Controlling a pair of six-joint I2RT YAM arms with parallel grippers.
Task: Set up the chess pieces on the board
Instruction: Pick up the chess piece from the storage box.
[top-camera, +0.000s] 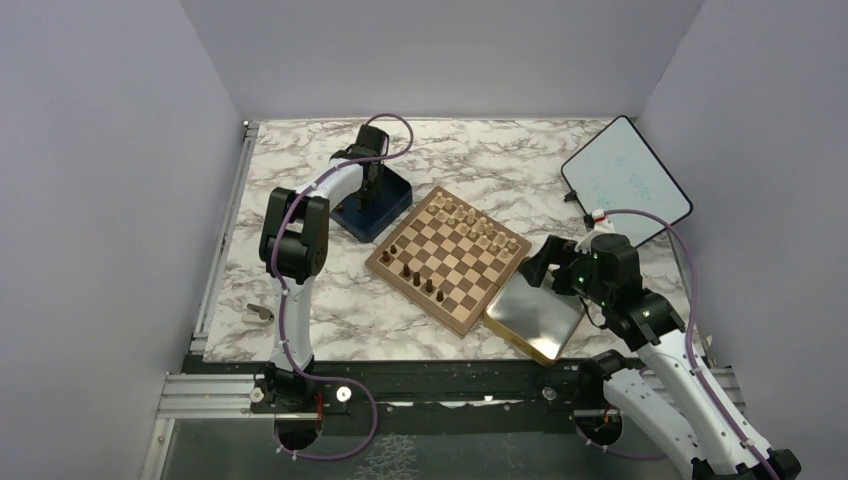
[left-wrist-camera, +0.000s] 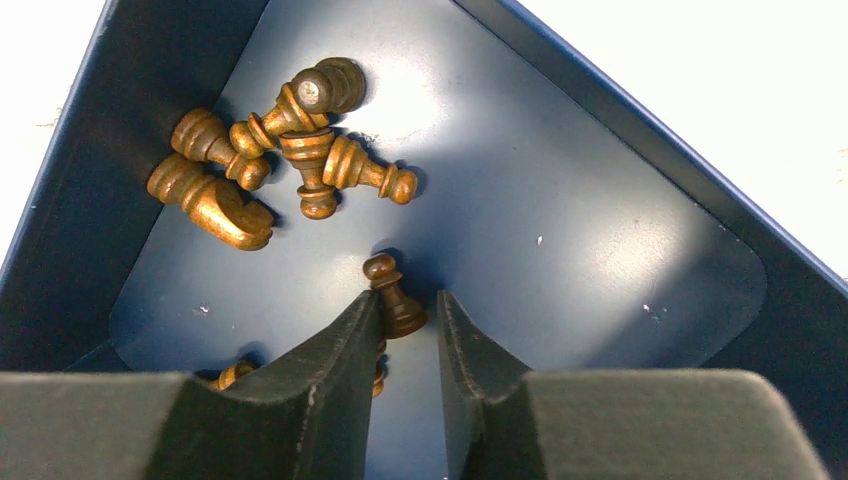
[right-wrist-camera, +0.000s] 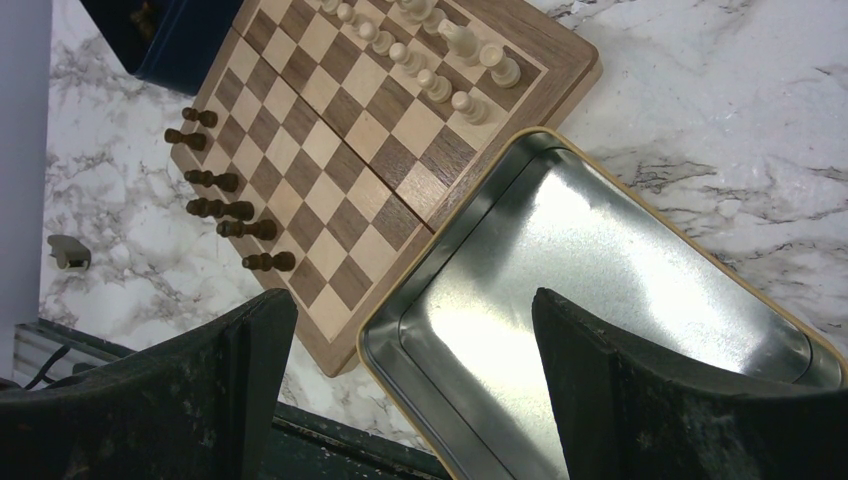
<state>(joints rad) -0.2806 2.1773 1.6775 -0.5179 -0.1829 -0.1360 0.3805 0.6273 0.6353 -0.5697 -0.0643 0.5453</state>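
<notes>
Your overhead view is evenly and softly lit, with only faint shadows on the marble table (top-camera: 500, 150). In your left wrist view the surface outside the blue box (left-wrist-camera: 600, 230) burns out to white, and the dark near fingers (left-wrist-camera: 320, 400) are blurred. Your right wrist view shows the board (right-wrist-camera: 340, 150) sharp, but the metal tray (right-wrist-camera: 600, 270) glares brightly.

The right gripper (right-wrist-camera: 412, 300), jaws spread wide, hangs above a metal tray (right-wrist-camera: 640, 250) just beside the board (right-wrist-camera: 340, 130), dark chess pieces (right-wrist-camera: 225, 208) lining one edge.
</notes>
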